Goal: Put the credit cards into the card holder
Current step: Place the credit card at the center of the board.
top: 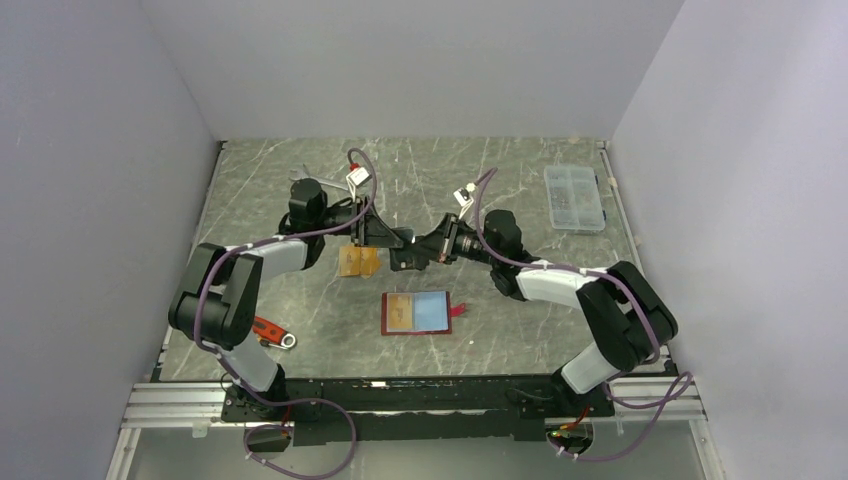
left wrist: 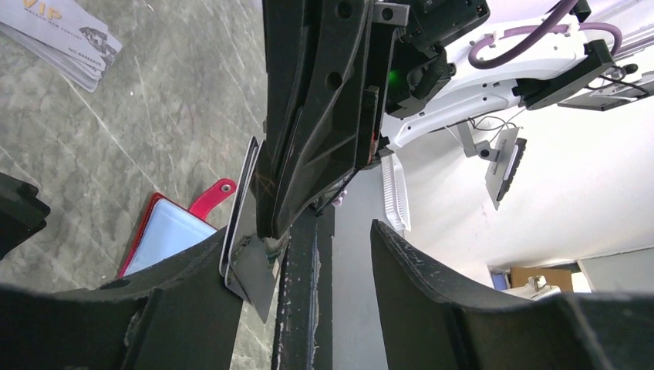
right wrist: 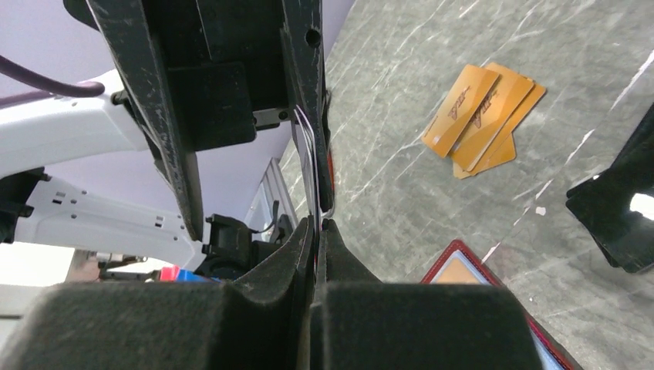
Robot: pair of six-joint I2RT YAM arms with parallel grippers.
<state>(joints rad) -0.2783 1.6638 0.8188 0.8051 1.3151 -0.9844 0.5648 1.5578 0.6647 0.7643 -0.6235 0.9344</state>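
My right gripper [right wrist: 318, 227] is shut on a thin dark card [right wrist: 310, 158] held edge-on above the table. My left gripper [left wrist: 305, 235] is open, its fingers on either side of the right gripper's fingers and that card [left wrist: 248, 231], which lies close to the left finger. In the top view the two grippers, left [top: 383, 238] and right [top: 402, 255], meet to the right of the orange cards [top: 358, 262]. The dark-red card holder [top: 417, 312] lies open nearer to me, an orange card in its left sleeve. Silver-grey cards [left wrist: 65, 38] lie fanned on the table. The orange cards also show in the right wrist view [right wrist: 482, 116].
A clear compartment box [top: 574, 197] stands at the back right. A red-handled tool [top: 270, 332] lies at the front left. A glossy black stack [right wrist: 617, 212], perhaps the black cards, lies beside the holder [right wrist: 463, 270].
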